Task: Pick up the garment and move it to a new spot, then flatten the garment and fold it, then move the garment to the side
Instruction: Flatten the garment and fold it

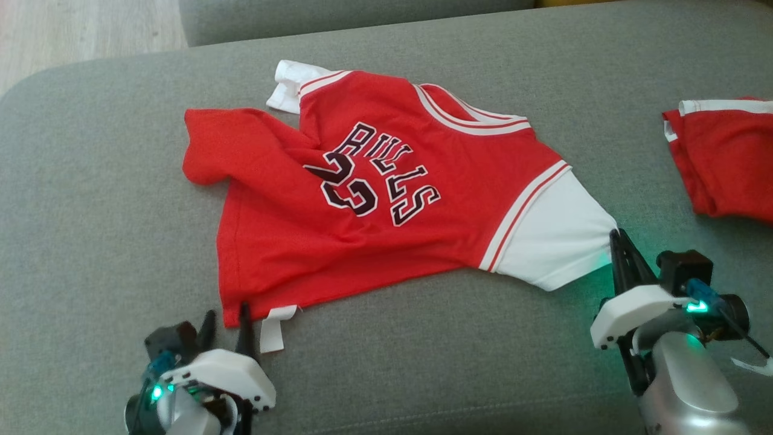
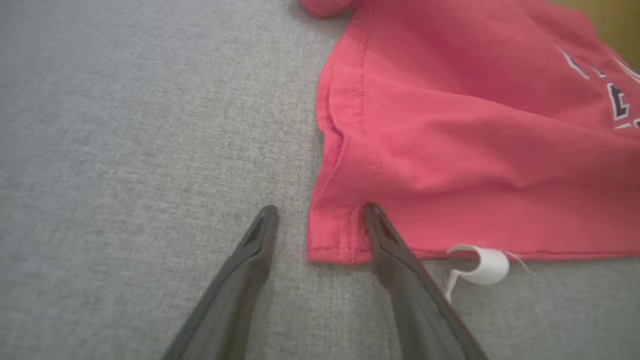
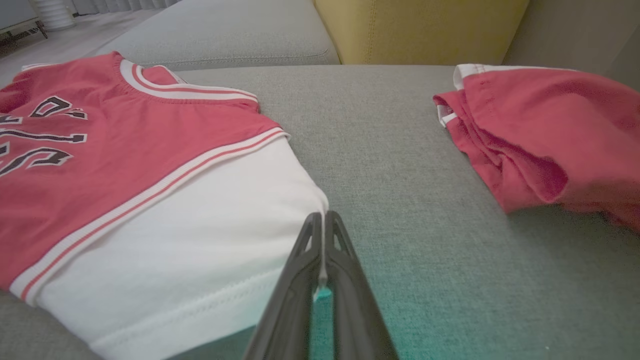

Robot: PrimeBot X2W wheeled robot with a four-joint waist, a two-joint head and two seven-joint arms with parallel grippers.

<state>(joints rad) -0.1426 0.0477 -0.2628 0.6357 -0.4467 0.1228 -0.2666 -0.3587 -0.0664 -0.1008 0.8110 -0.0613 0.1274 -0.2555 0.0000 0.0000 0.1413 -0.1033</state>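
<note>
Now, the red jersey [image 1: 374, 205] lies face-up across the grey cushion [image 1: 90, 211], rumpled at its far corner. The right gripper [image 1: 615, 234] is clamped tight on the white sleeve [image 1: 555, 235], likely anchoring that side. The left gripper [image 1: 227, 311] stands wide open, straddling the hem corner beside the white tag [image 1: 275, 329], apparently set to pinch and pull flat.

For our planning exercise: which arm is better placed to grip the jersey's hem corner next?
Left: the left gripper, open, straddles that hem corner. The right gripper is shut on the white sleeve.
</note>
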